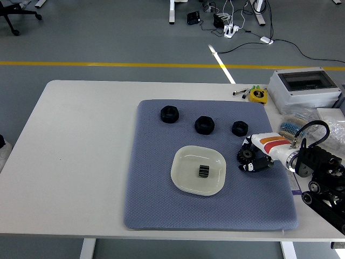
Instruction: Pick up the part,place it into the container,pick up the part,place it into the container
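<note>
Where the white table point(81, 162) is spreading across the view, a blue-grey mat point(156, 205) is lying on its right half, and everything for the task is sitting on that mat. The right hand point(257, 156), white with a red and orange stripe, is reaching in from the right edge and is curling its black fingers point(260, 163) around a gear point(246, 156), a small black toothed wheel lying flat on the mat just right of the dish point(183, 181). The dish, pale and rounded-square, is holding a second black gear point(204, 171) near its middle. Three black nuts point(204, 124) are sitting in a row along the mat's far part.
</note>
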`<state>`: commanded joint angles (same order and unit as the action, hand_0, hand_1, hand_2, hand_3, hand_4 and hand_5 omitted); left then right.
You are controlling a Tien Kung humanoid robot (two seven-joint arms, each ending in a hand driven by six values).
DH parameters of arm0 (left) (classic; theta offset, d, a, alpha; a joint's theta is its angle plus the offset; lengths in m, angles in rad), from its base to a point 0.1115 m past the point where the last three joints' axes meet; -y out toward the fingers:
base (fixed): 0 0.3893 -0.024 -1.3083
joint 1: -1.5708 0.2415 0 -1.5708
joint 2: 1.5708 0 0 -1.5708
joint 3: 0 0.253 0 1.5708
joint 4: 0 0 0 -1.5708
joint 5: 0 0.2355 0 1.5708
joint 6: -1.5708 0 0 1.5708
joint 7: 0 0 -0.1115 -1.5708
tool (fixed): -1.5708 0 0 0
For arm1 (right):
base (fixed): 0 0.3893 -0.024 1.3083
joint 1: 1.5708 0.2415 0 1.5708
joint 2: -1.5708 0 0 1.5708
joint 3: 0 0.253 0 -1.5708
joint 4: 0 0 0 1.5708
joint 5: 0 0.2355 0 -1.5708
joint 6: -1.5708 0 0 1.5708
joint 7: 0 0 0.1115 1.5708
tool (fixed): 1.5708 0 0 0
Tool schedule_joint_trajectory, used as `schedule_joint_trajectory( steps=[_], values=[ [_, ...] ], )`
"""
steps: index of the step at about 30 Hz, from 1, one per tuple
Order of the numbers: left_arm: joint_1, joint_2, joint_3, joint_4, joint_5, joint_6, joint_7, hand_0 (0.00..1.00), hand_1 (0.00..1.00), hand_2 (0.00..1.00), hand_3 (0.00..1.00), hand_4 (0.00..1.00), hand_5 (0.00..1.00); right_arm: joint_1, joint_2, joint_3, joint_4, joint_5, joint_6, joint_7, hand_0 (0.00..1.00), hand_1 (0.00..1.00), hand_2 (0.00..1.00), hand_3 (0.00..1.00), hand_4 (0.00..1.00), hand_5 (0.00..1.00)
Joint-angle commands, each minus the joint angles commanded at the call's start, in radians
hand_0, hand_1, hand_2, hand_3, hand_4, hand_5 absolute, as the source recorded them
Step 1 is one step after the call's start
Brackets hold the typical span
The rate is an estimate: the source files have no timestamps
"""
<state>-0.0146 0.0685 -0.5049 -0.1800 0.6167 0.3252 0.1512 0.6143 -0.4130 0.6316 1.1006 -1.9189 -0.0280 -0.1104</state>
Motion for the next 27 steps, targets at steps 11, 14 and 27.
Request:
schedule_joint_trajectory(
  steps=[11,14,27],
  values=[
    [-0.001,0.003,0.004,0.000,0.011,-0.004,0.004,0.720,0.693,0.749,0.579,0.673,0.601,-0.004,0.004,-0.007,-0.011,0.015,-0.045,0.015,0.092,0.276,0.375,0.451,0.727,0.459],
    [-0.003,0.005,0.005,0.000,0.012,-0.004,0.004,0.720,0.693,0.749,0.579,0.673,0.601,-0.007,0.002,-0.010,-0.008,0.016,-0.058,0.022,0.092,0.276,0.375,0.451,0.727,0.459],
    [-0.004,0.005,-0.003,0.000,0.033,-0.011,0.010,0.719,0.689,0.746,0.579,0.672,0.605,-0.012,-0.012,0.020,0.037,0.007,-0.084,0.026,0.002,0.140,0.270,0.397,0.789,0.410]
  ],
)
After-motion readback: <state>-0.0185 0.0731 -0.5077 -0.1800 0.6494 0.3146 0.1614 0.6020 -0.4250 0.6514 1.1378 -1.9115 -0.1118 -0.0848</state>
